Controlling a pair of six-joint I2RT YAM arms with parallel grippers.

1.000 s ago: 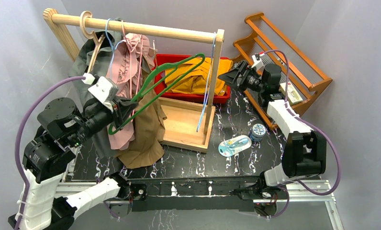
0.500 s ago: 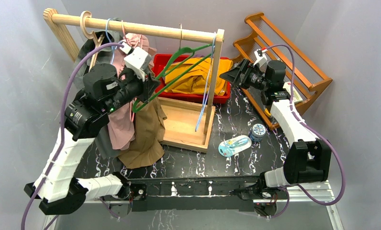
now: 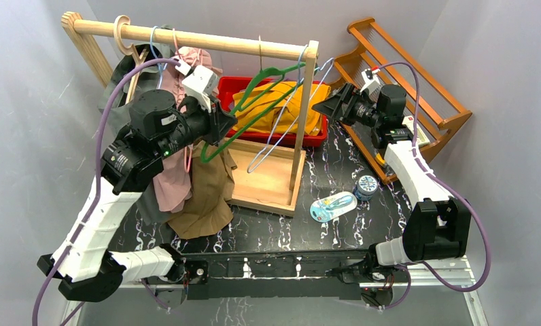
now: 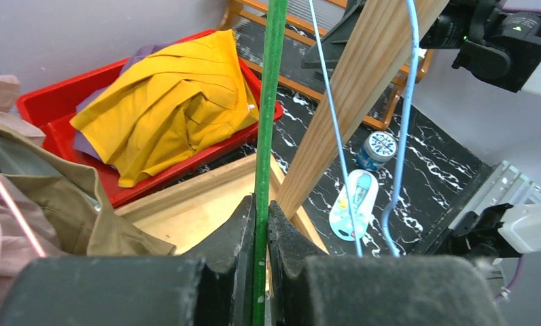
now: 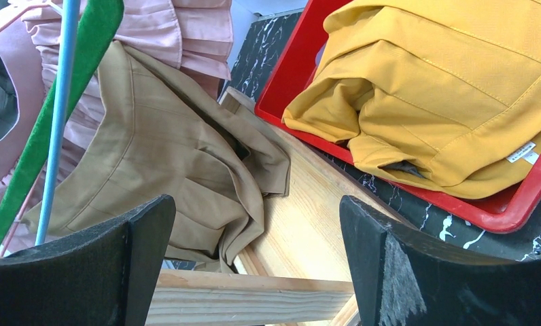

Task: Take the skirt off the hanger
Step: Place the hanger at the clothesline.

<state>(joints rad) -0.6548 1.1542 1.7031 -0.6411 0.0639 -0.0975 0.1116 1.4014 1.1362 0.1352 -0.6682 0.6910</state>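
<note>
A bare green hanger (image 3: 279, 70) (image 4: 273, 102) slants from the wooden rail (image 3: 206, 42) down to my left gripper (image 3: 220, 129) (image 4: 261, 204), which is shut on its sloping shoulder. Its metal hook sits at the rail, near the right post. The yellow skirt (image 3: 303, 112) (image 4: 172, 109) (image 5: 444, 88) lies crumpled in the red bin (image 3: 230, 87) behind the rack. My right gripper (image 3: 320, 105) (image 5: 254, 204) hovers open and empty beside the right post, facing the rack.
A blue wire hanger (image 3: 281, 136) (image 4: 404, 102) hangs askew near the post (image 4: 363, 88). Pink (image 3: 172, 183) and tan garments (image 3: 210, 190) hang at the rail's left. The rack's wooden base (image 3: 261, 176), an orange wooden shelf (image 3: 417, 88), a round tin (image 3: 367, 185) and a packet (image 3: 332, 206) stand nearby.
My left arm has swung right with the green hanger, bringing its hook to the rail. The blue wire hanger has swung outward. The right arm barely shifted.
</note>
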